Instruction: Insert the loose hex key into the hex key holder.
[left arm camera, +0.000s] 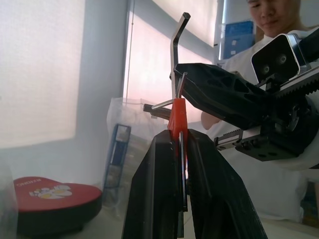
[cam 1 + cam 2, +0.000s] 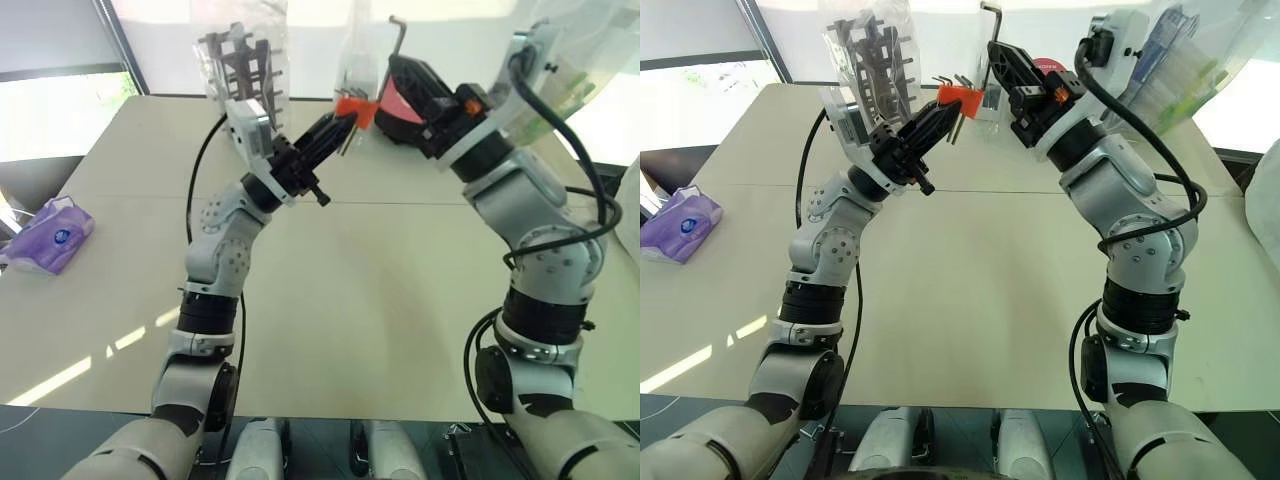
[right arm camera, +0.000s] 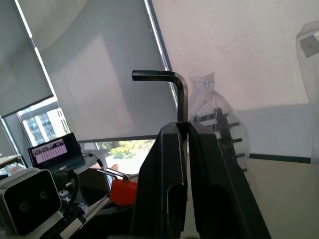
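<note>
Your right gripper (image 2: 1002, 50) is clamped on the loose hex key (image 2: 992, 25), long axis upright. The hex key holder (image 2: 960, 97), pinched in the left gripper (image 2: 940, 115), sits at its 8 o'clock, close by.

Bright window backlight washes out the far background, with sunlit streaks on the table (image 2: 330, 300).

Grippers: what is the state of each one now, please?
Left gripper: shut on the holder.
Right gripper: shut on the hex key.
</note>
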